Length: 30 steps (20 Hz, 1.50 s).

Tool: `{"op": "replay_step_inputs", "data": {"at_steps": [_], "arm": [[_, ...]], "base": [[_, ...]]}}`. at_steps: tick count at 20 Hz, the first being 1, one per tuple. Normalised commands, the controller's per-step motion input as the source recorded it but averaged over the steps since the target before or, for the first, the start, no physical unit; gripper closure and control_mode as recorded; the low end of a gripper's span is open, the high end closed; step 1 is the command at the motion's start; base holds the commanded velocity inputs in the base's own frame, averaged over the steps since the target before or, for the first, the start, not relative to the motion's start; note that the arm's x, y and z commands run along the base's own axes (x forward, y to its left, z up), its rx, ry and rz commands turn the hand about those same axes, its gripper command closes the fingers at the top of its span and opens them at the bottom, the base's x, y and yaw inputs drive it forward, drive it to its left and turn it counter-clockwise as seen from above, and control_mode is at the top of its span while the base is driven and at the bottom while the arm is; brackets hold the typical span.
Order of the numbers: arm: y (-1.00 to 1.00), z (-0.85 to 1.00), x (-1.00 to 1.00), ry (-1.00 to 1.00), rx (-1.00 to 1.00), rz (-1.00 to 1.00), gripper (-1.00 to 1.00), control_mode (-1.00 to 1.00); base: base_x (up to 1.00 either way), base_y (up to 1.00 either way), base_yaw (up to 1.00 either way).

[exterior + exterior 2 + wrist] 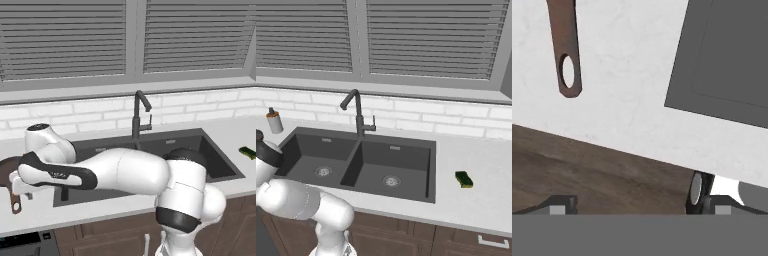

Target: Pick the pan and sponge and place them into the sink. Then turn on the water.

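Gripper (637, 205) jaws spread wide, nothing between them, hanging over the front edge of the white counter (627, 75) where it meets the brown cabinet front (587, 170). Fingertips (562, 204) sit at opposite sides of the hand view's bottom.

Pan (6, 172): lying on the counter just beside the hand, mostly hidden behind the arm in the left base view. Its handle (566, 45) runs toward the counter edge, hole at the end, ahead of the gripper and off toward one fingertip in the hand view. Not touching the gripper.

Sink (361, 165): double basin, dark grey, next to the gripper on the side away from the pan; one corner shows ahead in the hand view. Both basins hold nothing but the drains. Faucet (357, 112) behind the divider, no stream visible.

Sponge (464, 179): flat on the counter well apart from the gripper, on the far side of the sink.

Soap bottle (274, 121) stands at the back of the counter near the wall tiles.
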Motion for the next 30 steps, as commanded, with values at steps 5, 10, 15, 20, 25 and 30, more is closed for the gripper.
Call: {"op": "replay_step_inputs", "data": {"at_steps": [5, 10, 15, 20, 25, 30], "arm": [[0.52, -0.38, 0.21, -0.04, -0.09, 0.02, -1.00, -1.00], [0.57, -0.25, 0.28, -0.04, -0.03, 0.00, -1.00, -1.00], [0.44, -0.21, 0.33, 0.00, 0.00, 0.00, -1.00, -1.00], [0.34, -0.33, 0.24, 0.00, 0.00, 0.00, -1.00, -1.00], [0.29, -0.27, 0.23, 0.00, 0.00, 0.00, -1.00, -1.00], [0.22, -0.31, 0.13, 0.01, 0.00, 0.00, -1.00, -1.00]], "base": [[0.00, 0.00, 0.00], [0.00, 0.00, 0.00], [0.00, 0.00, 0.00], [0.00, 0.00, 0.00], [0.00, 0.00, 0.00], [0.00, 0.00, 0.00]]}}
